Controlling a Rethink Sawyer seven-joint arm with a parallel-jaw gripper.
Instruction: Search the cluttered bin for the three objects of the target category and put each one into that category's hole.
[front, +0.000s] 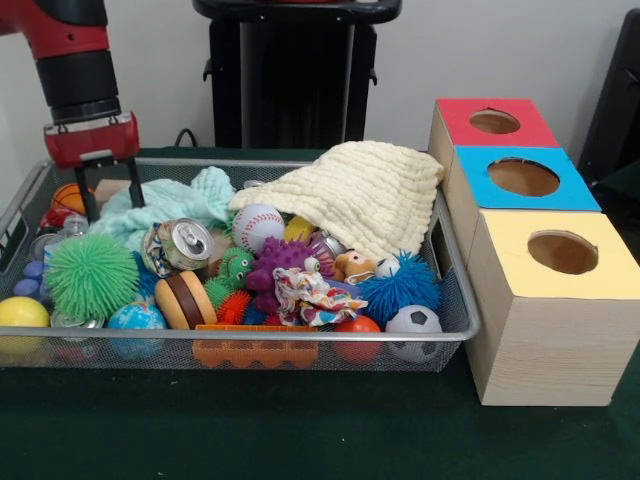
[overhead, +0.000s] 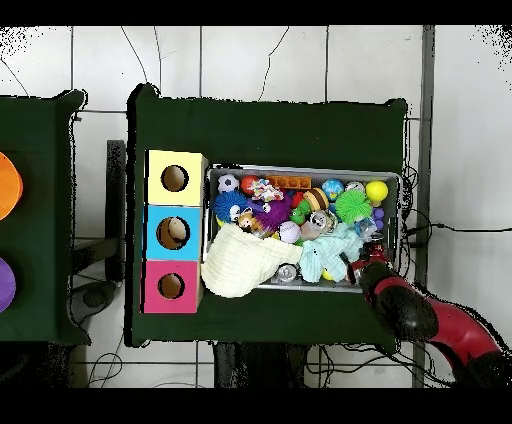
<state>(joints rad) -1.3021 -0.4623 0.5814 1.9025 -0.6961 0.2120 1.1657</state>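
The gripper was seen lowered into the far left corner of the wire bin, its jaws spread apart and empty. A clear bottle lay just beside them, near the mint cloth and dented can.

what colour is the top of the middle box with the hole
Blue; the middle box shows it best in the front view.
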